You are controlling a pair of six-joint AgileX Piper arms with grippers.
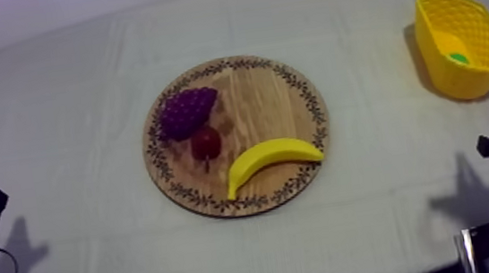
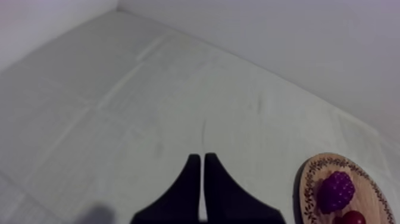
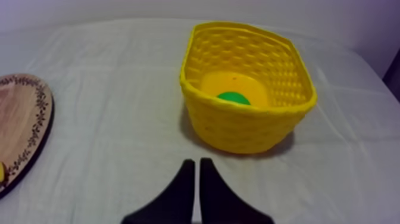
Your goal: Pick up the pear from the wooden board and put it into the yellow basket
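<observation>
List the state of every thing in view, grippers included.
Wooden board: flat, holds three fruits.
Grapes: on the board.
Small red fruit: on the board, next to the grapes.
Banana: on the board, near its rim.
Yellow basket: upright, green fruit inside.
Left gripper: shut, empty.
Right gripper: shut, empty, facing the basket.

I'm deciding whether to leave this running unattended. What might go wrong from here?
1. The wooden board holds just the grapes, small red fruit and banana; a pick attempt there would likely take the wrong fruit.
2. A green patch is all that is visible inside the yellow basket, so it cannot be confirmed as the pear.
3. The right claw, shut, points at the basket; a forward move might shove it.
</observation>
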